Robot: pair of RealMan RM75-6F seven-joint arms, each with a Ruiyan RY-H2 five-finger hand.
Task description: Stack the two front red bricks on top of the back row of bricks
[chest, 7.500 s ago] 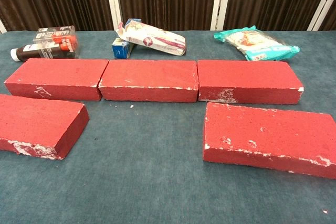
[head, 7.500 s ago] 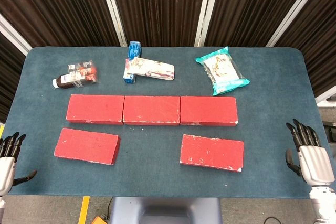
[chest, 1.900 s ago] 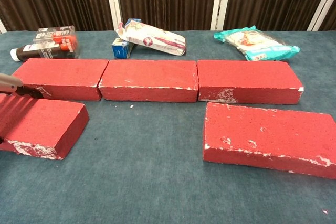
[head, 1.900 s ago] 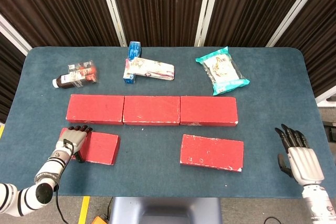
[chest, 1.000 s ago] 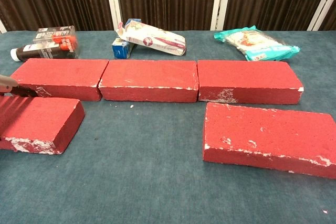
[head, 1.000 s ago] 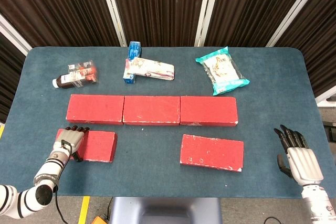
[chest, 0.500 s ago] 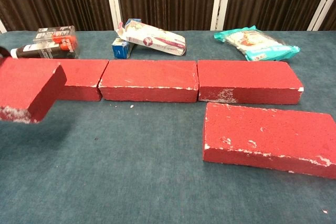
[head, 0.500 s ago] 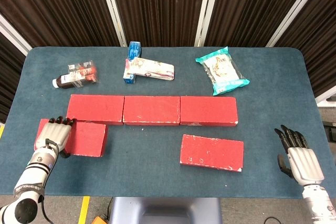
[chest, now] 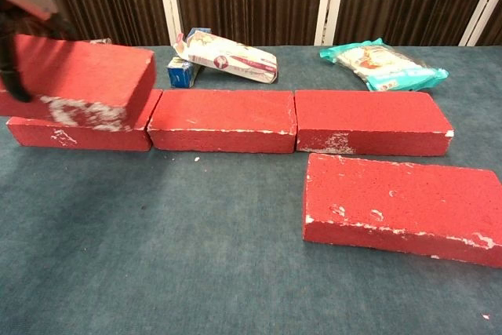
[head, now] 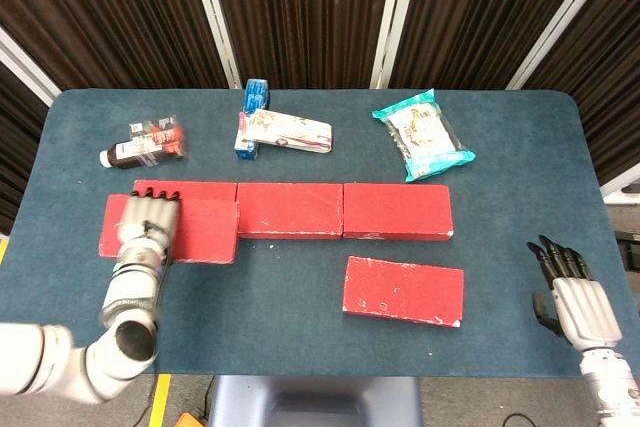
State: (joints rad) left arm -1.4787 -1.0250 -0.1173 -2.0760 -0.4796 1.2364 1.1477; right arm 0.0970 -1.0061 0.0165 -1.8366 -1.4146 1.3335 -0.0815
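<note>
Two red bricks started in front: one, the lifted brick [head: 170, 229], is gripped by the left robot hand [head: 148, 222] and held in the air above the back row's left brick [chest: 78, 132], overlapping it in the head view. The other front brick [head: 404, 291] lies flat on the counter [head: 300, 347], just in front of the back row's right brick [head: 397, 211]. The middle brick [head: 290, 210] sits between the row's ends. The right robot hand [head: 574, 297] holds nothing, fingers spread, near the counter's right edge, well apart from every brick.
</note>
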